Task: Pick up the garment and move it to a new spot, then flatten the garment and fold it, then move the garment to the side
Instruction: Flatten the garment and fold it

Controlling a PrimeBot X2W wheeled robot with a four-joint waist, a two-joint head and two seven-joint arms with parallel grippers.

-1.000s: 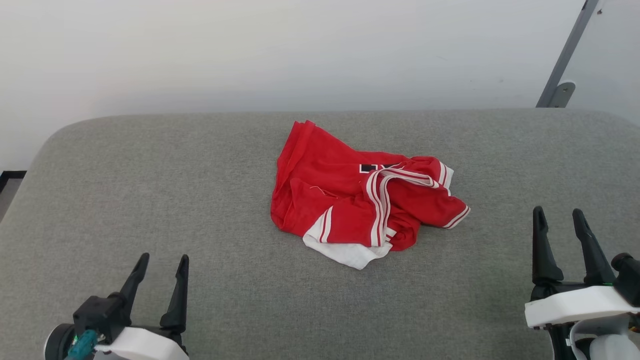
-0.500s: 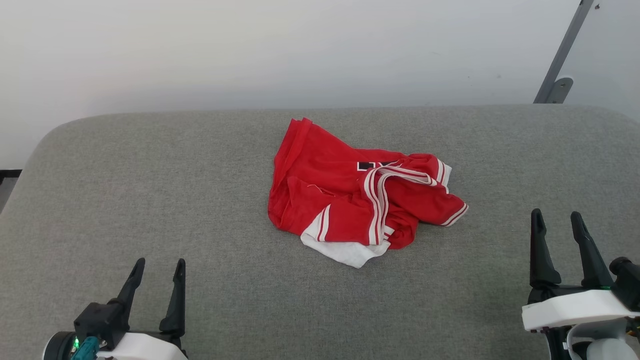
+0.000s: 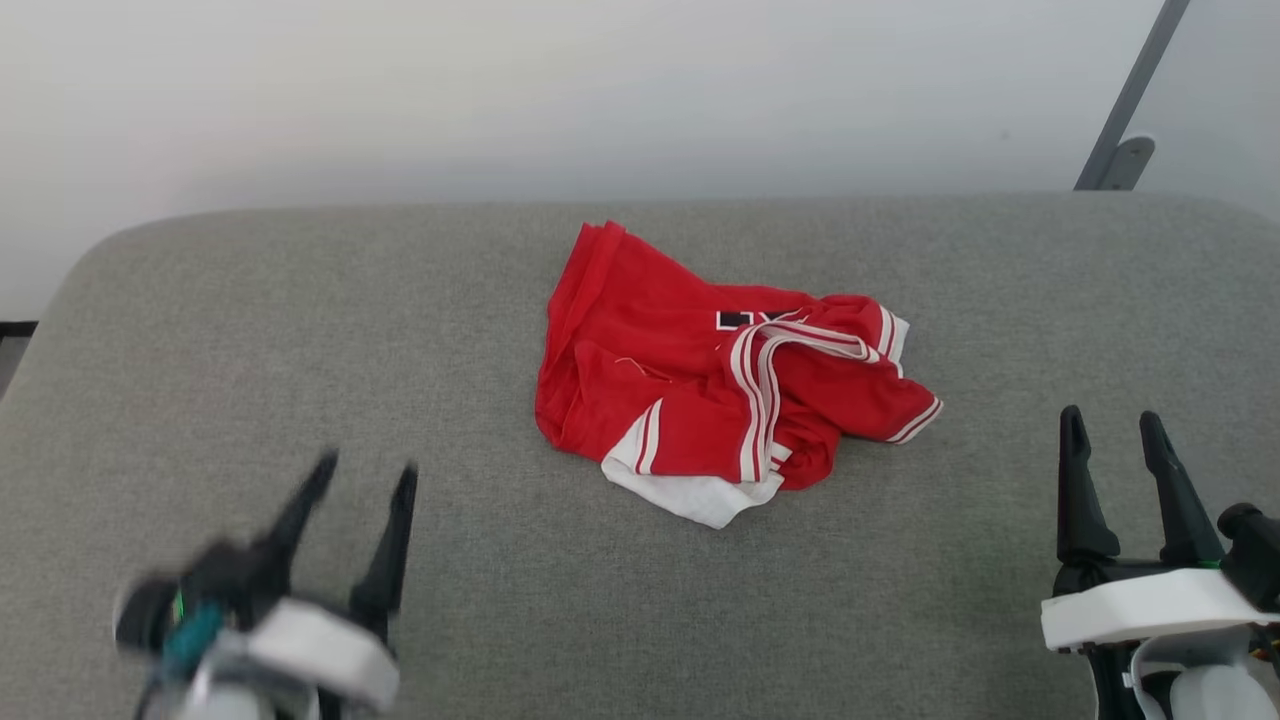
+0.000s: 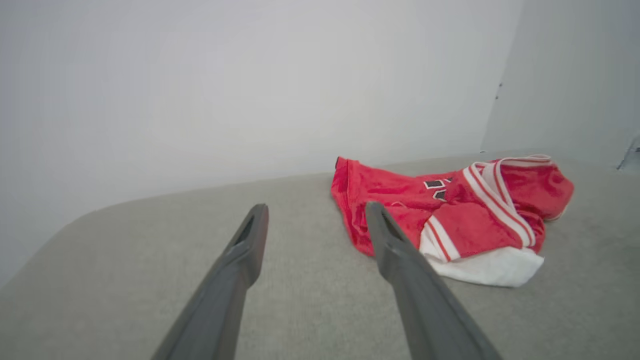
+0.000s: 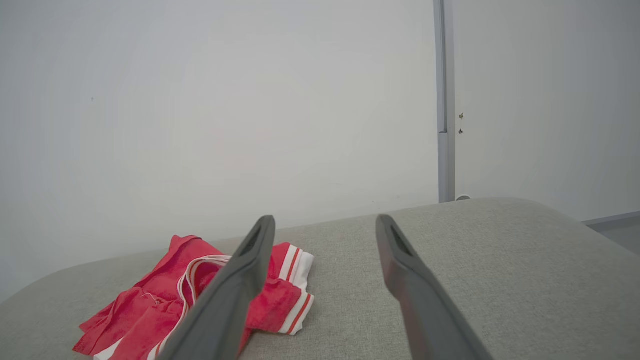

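The garment (image 3: 700, 385) is a red jersey with white panels and striped trim, lying crumpled in the middle of the grey cushioned surface (image 3: 300, 330). My left gripper (image 3: 365, 475) is at the lower left, blurred by motion, open and empty, well short of the cloth. In the left wrist view the garment (image 4: 450, 215) lies ahead and to the right of the left gripper (image 4: 315, 215). My right gripper (image 3: 1110, 428) stands open and empty at the lower right. From the right wrist the garment (image 5: 165, 305) shows to the left, partly behind the right gripper (image 5: 325, 225).
A pale wall (image 3: 500, 90) runs behind the surface's far edge. A grey metal post (image 3: 1130, 110) with a bracket rises at the back right, and the post (image 5: 442, 100) shows in the right wrist view. The cushion's corners are rounded.
My left gripper has moved forward and right toward the garment, blurring as it goes. The head view has shifted slightly. The right gripper and the garment stay put.
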